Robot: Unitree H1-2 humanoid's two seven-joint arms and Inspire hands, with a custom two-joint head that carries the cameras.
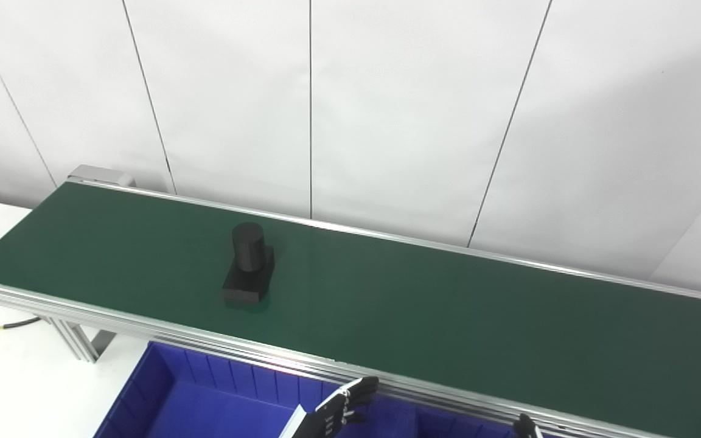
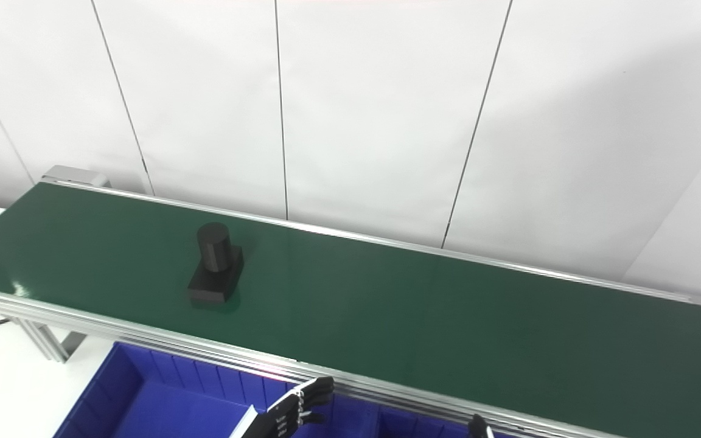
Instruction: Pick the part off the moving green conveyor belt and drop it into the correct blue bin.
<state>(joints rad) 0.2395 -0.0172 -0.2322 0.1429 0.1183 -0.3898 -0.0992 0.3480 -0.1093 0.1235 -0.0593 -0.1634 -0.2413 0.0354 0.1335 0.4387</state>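
Low over deep blue plastic bin (image 1: 204, 395), left hand (image 1: 338, 410) with spread, empty fingers; right hand (image 1: 526, 426) barely visible, state unclear. Beyond fingertips, up-left: black cylinder-on-block part (image 1: 248, 263) on green conveyor belt (image 1: 448, 316). Best intercepted ahead, gripping cylinder.

Matt belt, brushed metal, glossy plastic

The green conveyor belt (image 1: 417, 304) looks matt and smooth, with a faint sheen. Its side rails (image 1: 143, 328) are pale brushed metal. The black part (image 1: 249, 267) has a dull, matt finish. The blue bin (image 1: 204, 395) near the front looks like smooth, slightly glossy plastic
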